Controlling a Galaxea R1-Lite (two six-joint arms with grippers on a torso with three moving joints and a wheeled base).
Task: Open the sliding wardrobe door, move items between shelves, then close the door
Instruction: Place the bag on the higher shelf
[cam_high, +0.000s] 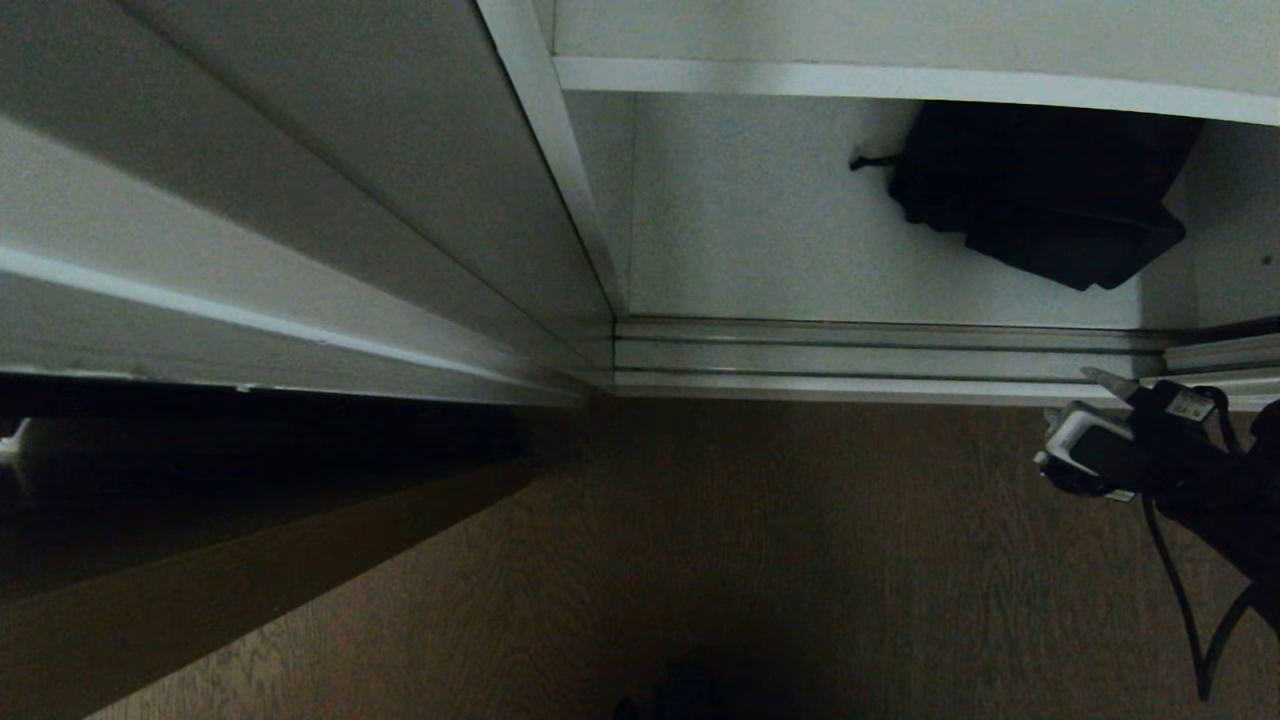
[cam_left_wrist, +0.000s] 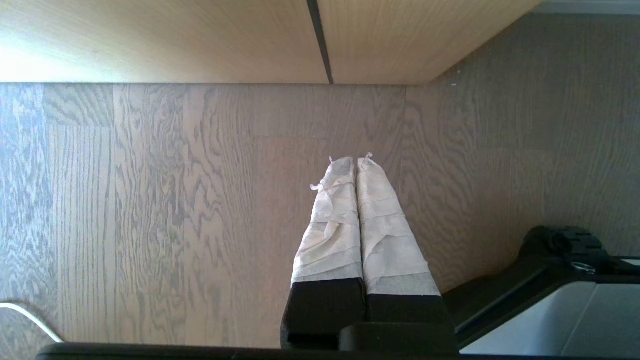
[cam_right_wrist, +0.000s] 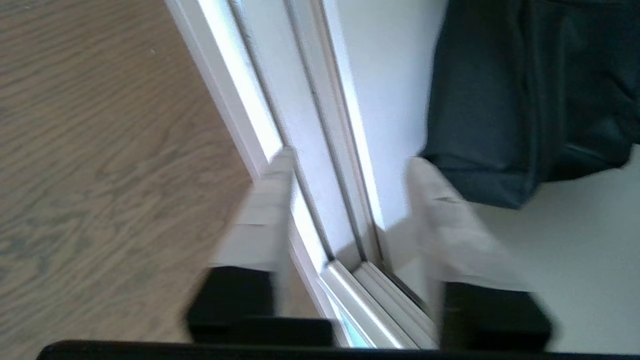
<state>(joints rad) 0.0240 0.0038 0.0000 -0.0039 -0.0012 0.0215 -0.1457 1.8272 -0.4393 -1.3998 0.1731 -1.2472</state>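
The black fabric bag (cam_high: 1040, 190) lies on the wardrobe's white bottom shelf (cam_high: 760, 230), partly under the front edge of the shelf above (cam_high: 900, 82). My right gripper (cam_high: 1085, 400) hovers low over the silver floor track (cam_high: 880, 355), in front of the bag and to its right. In the right wrist view this gripper (cam_right_wrist: 350, 160) is open and empty, one finger over the floor side and one tip close to the bag (cam_right_wrist: 510, 100). A bottom corner of the sliding wardrobe door (cam_right_wrist: 360, 295) sits in the track below it. My left gripper (cam_left_wrist: 356, 160) is shut and hangs parked over the floor.
Brown wood-grain floor (cam_high: 800, 560) runs in front of the wardrobe. Pale wardrobe panels (cam_high: 300, 200) fill the left side. A light wood-grain door with a dark groove (cam_left_wrist: 320, 40) stands beyond the left gripper. A black cable (cam_high: 1180, 600) hangs from the right arm.
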